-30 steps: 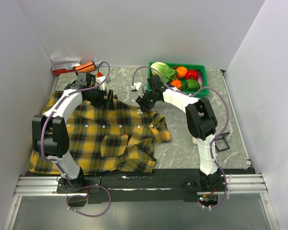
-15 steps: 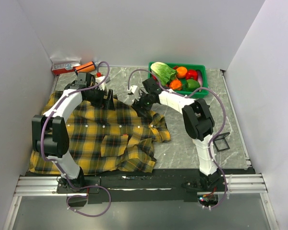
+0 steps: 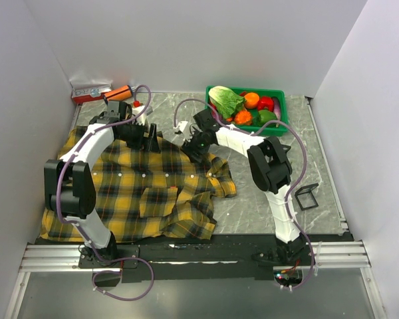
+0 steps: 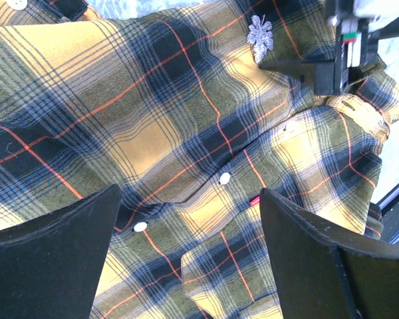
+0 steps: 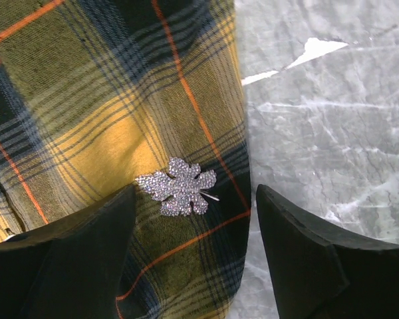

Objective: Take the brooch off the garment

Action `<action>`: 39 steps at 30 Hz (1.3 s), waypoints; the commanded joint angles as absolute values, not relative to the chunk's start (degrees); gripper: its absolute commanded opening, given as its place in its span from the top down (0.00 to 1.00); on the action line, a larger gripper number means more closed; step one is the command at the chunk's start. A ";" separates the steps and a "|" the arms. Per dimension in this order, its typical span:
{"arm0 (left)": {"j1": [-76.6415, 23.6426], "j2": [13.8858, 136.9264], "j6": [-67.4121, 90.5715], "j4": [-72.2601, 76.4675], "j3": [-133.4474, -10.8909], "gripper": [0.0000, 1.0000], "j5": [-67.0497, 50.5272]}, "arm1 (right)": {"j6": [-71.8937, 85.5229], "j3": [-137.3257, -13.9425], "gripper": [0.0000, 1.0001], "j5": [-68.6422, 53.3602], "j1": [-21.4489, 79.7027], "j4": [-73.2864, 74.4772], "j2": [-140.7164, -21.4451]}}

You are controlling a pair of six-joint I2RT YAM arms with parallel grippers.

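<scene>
The garment point(image 3: 139, 193), a yellow-and-black plaid shirt, lies spread on the left half of the table. The brooch point(image 5: 178, 187), a silvery leaf-like ornament, is pinned near the shirt's edge point(image 5: 106, 100), next to bare table. My right gripper point(image 5: 195, 199) is open just above it, one finger on each side, not touching. In the top view my right gripper point(image 3: 195, 147) covers the brooch. My left gripper point(image 3: 150, 139) is open and empty over the shirt's upper part; in its own view point(image 4: 189, 193) the brooch point(image 4: 259, 33) shows far off on the plaid cloth point(image 4: 153, 133).
A green bin point(image 3: 279, 126) with vegetables stands at the back right, close behind the right arm. A red-and-white box point(image 3: 90, 93) and an orange tool point(image 3: 120, 92) lie at the back left. A small black frame point(image 3: 306, 196) lies at the right.
My right gripper has moved down, closer to the brooch. The left arm and the shirt have not moved.
</scene>
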State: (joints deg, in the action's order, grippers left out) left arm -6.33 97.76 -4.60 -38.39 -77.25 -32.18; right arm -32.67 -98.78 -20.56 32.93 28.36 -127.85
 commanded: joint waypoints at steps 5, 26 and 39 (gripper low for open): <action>-6.06 96.95 -2.90 -37.53 -80.07 0.09 -34.28 | -34.02 -101.16 0.22 -15.30 35.86 28.30 -129.55; -6.06 96.33 -0.35 -30.95 -78.41 0.09 -40.76 | -34.02 -98.52 0.71 -19.50 34.46 31.72 -122.61; -8.78 104.67 17.13 -14.68 -80.85 0.24 -55.97 | -31.73 -93.34 0.73 -36.03 32.17 34.54 -109.52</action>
